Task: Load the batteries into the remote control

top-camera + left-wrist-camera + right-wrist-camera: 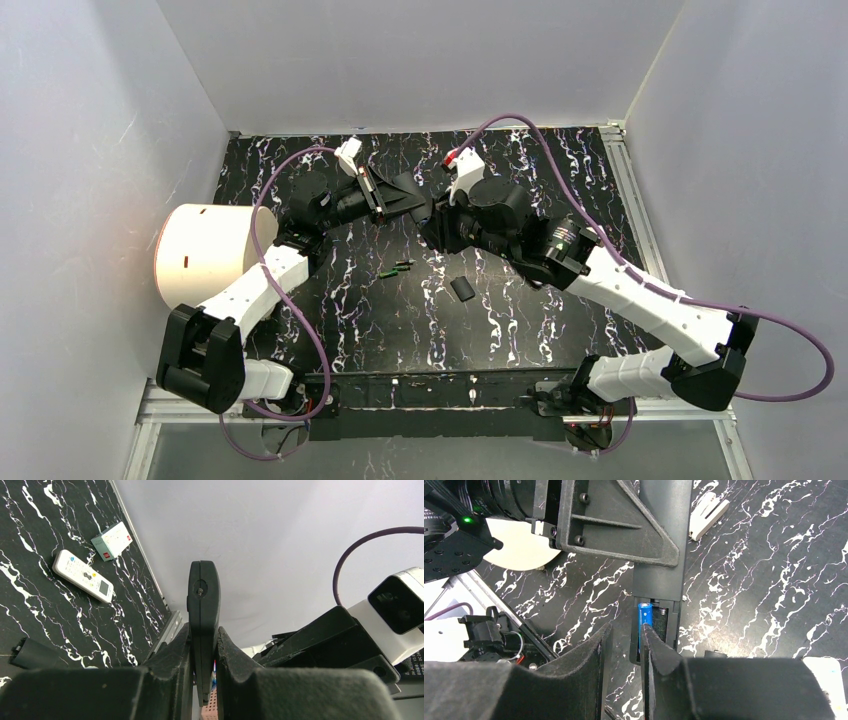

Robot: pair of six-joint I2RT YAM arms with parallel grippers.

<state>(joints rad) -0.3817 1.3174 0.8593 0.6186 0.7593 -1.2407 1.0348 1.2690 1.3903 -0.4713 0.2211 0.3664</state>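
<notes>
My left gripper [203, 639] is shut on a black remote control [203, 597], held edge-on above the table; from above it shows at mid-table [424, 210]. In the right wrist view the remote control [659, 540] has its battery bay uncovered, with a blue battery [644, 617] lying in it. My right gripper [625, 630] is open with nothing between its fingers; its right fingertip [647, 635] lies over the blue battery's near end. Two green batteries [388, 272] and a black battery [404, 265] lie on the table below the grippers.
A black battery cover [461, 289] lies right of the loose batteries. A white cylinder [200, 255] stands at the table's left edge. A white remote [83, 576], a small box [112, 541] and a white cover piece [708, 512] lie further off. White walls enclose the table.
</notes>
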